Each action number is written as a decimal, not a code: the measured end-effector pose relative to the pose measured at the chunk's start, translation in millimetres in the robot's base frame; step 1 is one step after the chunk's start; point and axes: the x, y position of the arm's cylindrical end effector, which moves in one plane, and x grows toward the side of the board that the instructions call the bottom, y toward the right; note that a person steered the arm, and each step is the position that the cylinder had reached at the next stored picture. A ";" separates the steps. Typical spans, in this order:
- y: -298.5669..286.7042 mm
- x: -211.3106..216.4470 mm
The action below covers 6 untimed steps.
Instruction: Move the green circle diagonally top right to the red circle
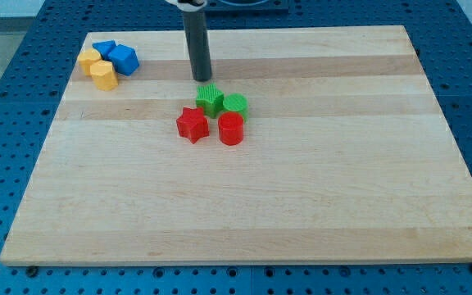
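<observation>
Camera view: wooden bench point(301, 213) is seen on a blue pegboard base point(6, 98). No claw is fitted, so no open or closed state can be told; the dark rod point(197, 45) ends in my tip point(201, 79). Red circle point(231, 129) sits below-right of the tip, red star point(192, 124) just below it. Green circle point(235, 104) is located right of the tip, touching the red circle's top edge. Green star-like block point(210, 98) lies just under the tip. Far left of the tip: two blue blocks point(117, 56) and two yellow blocks point(98, 68), clustered.
</observation>
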 end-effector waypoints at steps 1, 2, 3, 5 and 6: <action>1.9 8.0; 1.9 8.1; 2.0 8.3; 2.2 10.3; 2.2 10.3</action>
